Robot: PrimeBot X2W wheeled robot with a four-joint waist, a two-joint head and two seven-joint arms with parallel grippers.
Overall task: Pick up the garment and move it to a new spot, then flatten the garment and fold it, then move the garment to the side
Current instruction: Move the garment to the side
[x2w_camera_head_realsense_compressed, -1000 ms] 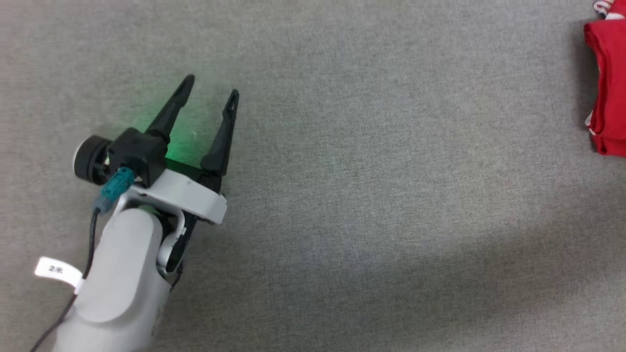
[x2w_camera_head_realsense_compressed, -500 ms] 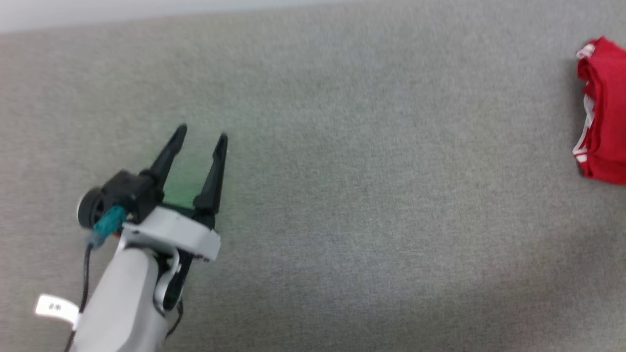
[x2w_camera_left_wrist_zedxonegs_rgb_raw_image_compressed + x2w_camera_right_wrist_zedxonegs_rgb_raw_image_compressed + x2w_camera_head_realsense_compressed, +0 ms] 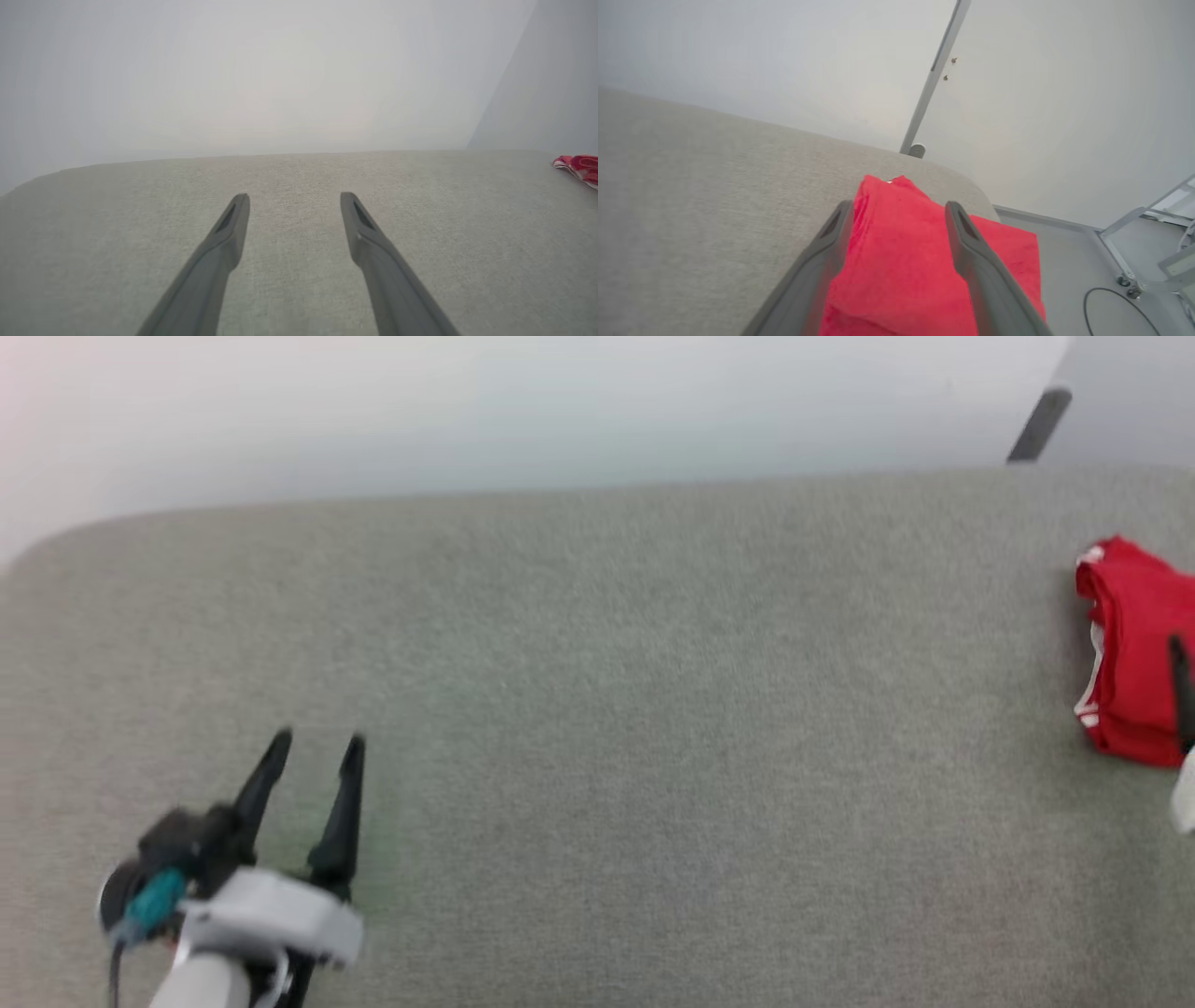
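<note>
The bright red cloth garment (image 3: 1130, 644), white-trimmed, shows at far right; the flat fabric surface (image 3: 653, 709) is speckled grey.

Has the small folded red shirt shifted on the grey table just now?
No, as far as shows. The small folded red shirt slid down the head view together with the grey fabric table top: the camera tilted, not the shirt.

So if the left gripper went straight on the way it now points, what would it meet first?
Probably nothing nearby: the open left gripper points across the bare grey fabric surface toward its far edge and the pale wall; depth is unclear. The folded red garment lies off to its right.
</note>
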